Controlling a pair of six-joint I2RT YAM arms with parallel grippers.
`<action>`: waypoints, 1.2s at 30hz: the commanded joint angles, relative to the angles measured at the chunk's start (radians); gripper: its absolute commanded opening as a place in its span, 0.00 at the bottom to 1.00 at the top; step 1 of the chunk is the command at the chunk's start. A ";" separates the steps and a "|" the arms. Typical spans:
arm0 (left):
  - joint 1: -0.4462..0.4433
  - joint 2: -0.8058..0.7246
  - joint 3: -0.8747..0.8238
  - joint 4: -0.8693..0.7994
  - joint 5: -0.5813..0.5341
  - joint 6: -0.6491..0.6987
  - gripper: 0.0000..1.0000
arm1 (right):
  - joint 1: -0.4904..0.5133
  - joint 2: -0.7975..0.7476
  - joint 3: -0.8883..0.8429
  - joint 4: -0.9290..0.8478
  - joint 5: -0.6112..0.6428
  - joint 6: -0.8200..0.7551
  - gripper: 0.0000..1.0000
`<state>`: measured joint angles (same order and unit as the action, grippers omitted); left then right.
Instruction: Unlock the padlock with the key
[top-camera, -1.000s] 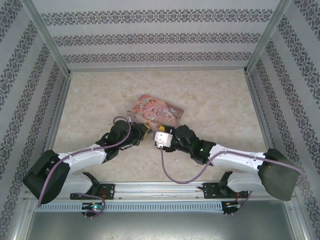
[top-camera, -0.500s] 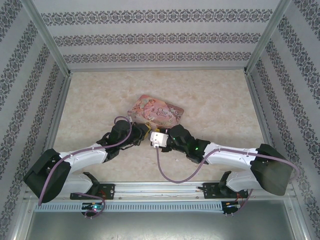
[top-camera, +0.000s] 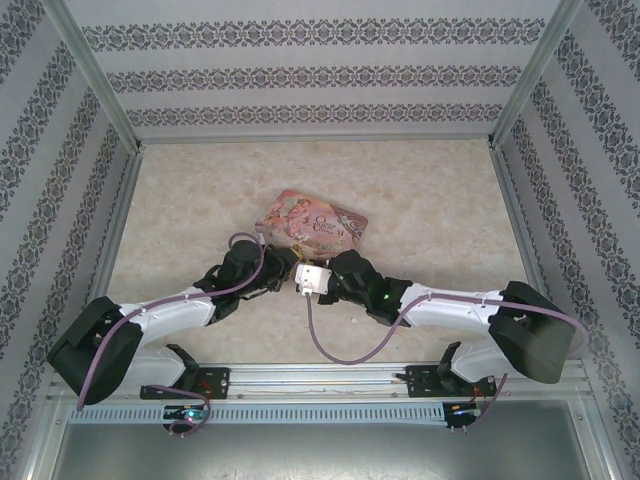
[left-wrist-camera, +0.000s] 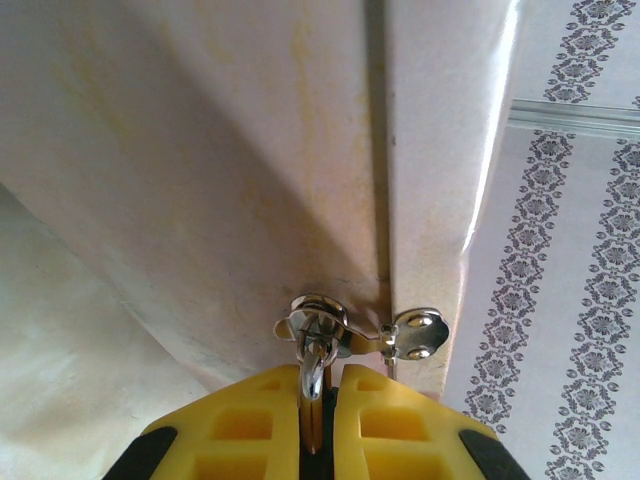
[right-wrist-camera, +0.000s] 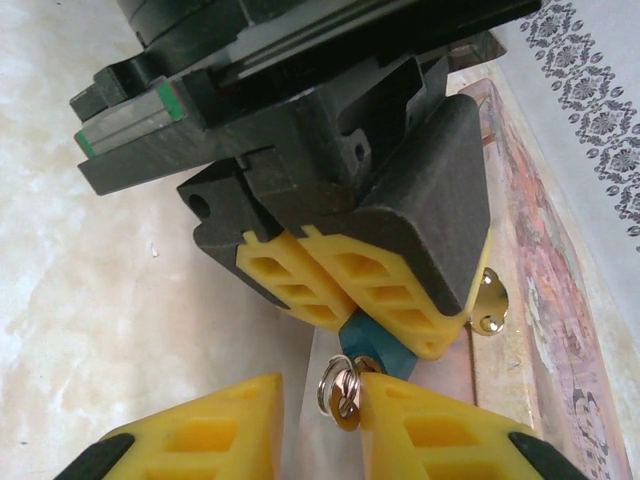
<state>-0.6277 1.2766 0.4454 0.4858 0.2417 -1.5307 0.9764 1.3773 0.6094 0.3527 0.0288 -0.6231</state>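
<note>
**Inspector:** Movement noted from above: the right arm (top-camera: 450, 305) has swung in leftward. Its wrist now sits close beside the wrist of the left arm (top-camera: 170, 315), at the near edge of the pink tin (top-camera: 320, 222). Left arm and tin are unchanged.

**Supervisor:** The lock, in that view?

**Inspector:** Too small to make out between the two wrists.

**Supervisor:** Left wrist camera?

**Inspector:** The left gripper (left-wrist-camera: 322, 380) has its yellow fingers pressed together on the silvery shackle of the padlock (left-wrist-camera: 313, 368). The shackle is threaded through the tin's hasp (left-wrist-camera: 418, 335). The hold looks firm.

**Supervisor:** Right wrist camera?

**Inspector:** The padlock's teal body pokes out beneath the left fingers. Just beside it sits the key (right-wrist-camera: 345, 408) on its small ring, between the fingers of the right gripper (right-wrist-camera: 318, 388). Those fingers stand at a narrow gap. The ring is against one of them and there is space at the other. In my judgement it is not clamped yet.

**Supervisor:** Hazards?

**Inspector:** Three.
- The key lies off-centre, so the closing fingers may nudge it aside or catch only the ring. The key would then swivel and could not be aimed.
- The left hold is on a thin shackle, so a push from the key could pivot the lock body.
- The lock is tethered to the hasp, so any hard pull would drag the tin.
</note>
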 joint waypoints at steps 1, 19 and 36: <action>-0.016 -0.003 0.006 0.091 -0.005 -0.019 0.09 | 0.015 0.021 0.029 0.023 0.026 0.026 0.24; -0.020 0.002 -0.012 0.123 -0.003 -0.026 0.09 | 0.018 0.040 0.002 0.112 0.100 0.137 0.05; -0.024 0.012 -0.028 0.139 -0.010 -0.029 0.09 | 0.017 0.080 -0.049 0.292 0.062 0.476 0.00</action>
<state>-0.6285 1.2873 0.4210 0.5392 0.1970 -1.5532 0.9867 1.4403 0.5686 0.5438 0.1062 -0.2523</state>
